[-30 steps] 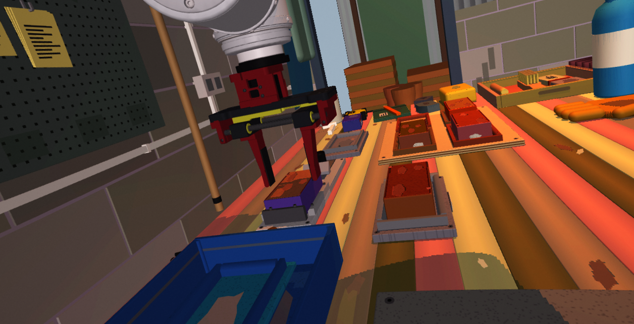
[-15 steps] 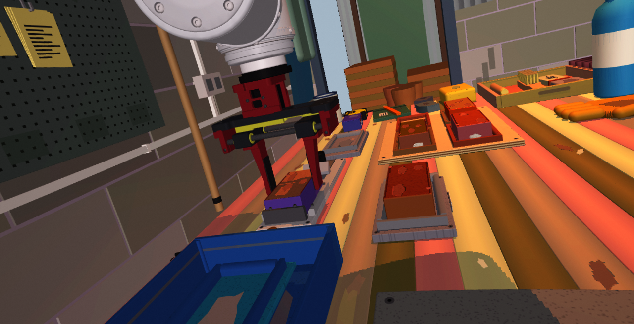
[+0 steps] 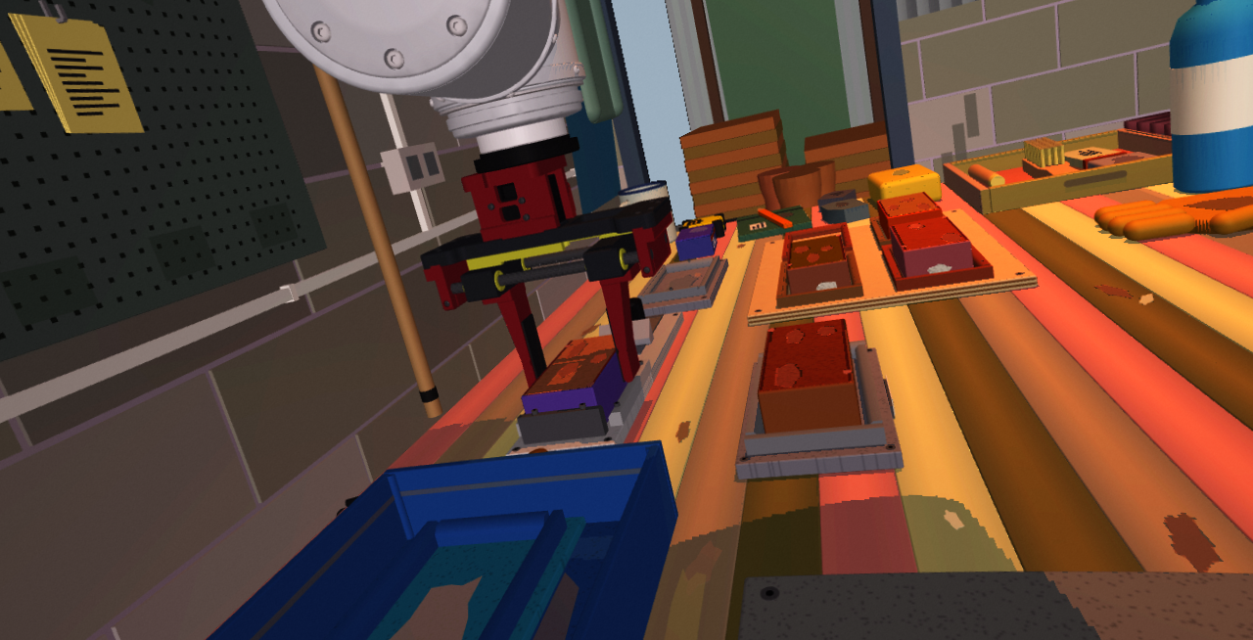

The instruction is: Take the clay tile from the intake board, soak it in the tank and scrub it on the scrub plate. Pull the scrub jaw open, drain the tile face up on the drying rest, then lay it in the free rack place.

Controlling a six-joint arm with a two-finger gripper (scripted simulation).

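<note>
A purple-sided block with a brown, brick-patterned top [image 3: 574,378] sits on a grey fixture [image 3: 569,422] at the left edge of the bench, just behind the blue tank [image 3: 491,540]. My red gripper [image 3: 578,369] is open, holds nothing and straddles this block, one finger on each side. A spotted clay tile [image 3: 806,374] lies on a grey board [image 3: 819,448] to the right. Behind it a plywood rack [image 3: 889,273] carries two red-rimmed places: the left one [image 3: 817,264] is empty, and the right one [image 3: 930,246] holds a taller block.
The blue tank fills the near left corner, with a dark mat [image 3: 964,606] to its right. A grey plate [image 3: 683,284] lies behind my gripper. A yellow tray [image 3: 1065,168], a blue bottle [image 3: 1214,76] and orange gloves [image 3: 1174,216] stand at the far right.
</note>
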